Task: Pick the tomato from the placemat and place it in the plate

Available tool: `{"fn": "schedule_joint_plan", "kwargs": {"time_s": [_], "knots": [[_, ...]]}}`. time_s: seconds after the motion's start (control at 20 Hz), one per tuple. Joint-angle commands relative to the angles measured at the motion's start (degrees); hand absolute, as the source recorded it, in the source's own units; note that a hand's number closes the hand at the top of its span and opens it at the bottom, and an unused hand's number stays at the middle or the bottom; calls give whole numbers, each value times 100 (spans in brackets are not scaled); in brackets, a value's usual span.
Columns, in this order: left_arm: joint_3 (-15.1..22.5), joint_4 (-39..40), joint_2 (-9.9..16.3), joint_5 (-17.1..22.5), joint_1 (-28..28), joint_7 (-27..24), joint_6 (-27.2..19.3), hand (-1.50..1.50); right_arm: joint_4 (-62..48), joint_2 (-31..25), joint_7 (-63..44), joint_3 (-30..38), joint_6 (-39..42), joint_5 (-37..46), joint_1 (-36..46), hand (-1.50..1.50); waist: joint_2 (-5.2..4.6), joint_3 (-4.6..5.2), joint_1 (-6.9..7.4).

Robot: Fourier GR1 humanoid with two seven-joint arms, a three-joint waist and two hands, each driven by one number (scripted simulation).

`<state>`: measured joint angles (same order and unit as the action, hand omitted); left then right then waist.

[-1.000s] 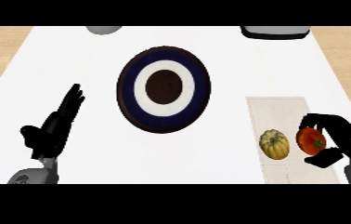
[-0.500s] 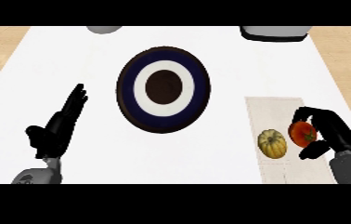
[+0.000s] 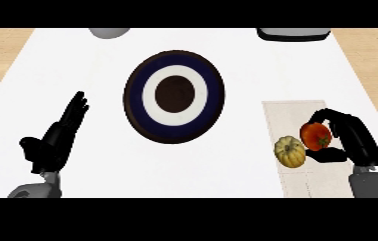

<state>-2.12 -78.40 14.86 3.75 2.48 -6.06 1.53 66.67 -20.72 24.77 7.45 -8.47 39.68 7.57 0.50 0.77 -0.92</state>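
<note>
Squash (image 3: 290, 152) perhaps touching held tomato (image 3: 316, 136)

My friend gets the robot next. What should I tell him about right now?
Right hand: fingers curled round the tomato, above the placemat.
Left hand: open, resting at the lower left, holding nothing.
A pale yellow squash sits on the placemat beside the tomato.
The plate at the counter's middle has nothing on it.
Done: tomato grasped.
Left: carry it over to the plate and let go.

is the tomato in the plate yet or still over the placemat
Not in the plate. The tomato sits inside the right hand, fingers curled round it, over the placemat; the plate holds nothing.
</note>
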Motion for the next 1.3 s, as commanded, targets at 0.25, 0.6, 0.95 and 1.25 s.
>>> {"fn": "schedule_joint_plan", "kwargs": {"time_s": [0.25, 0.6, 0.95, 1.25], "knots": [[76, -245, -123, -106, -301, -60, -25, 0, 2702, 605, -630, 50, -203, -505, -684, 150, -18, -73, 35], [-116, 375, -225, -229, 227, -225, -8, 0, 3789, 806, -1693, -324, 333, -309, -409, 150, -47, -75, 79], [-67, 245, -274, -368, 198, -77, 37, 0, 3592, 1187, -2459, -1004, 656, 121, 494, 150, -50, -76, 103], [-259, 306, -147, -185, 104, -212, 289, 0, 2437, 1891, -3008, -1592, 563, 644, 1681, 150, -59, -75, 150]]}}
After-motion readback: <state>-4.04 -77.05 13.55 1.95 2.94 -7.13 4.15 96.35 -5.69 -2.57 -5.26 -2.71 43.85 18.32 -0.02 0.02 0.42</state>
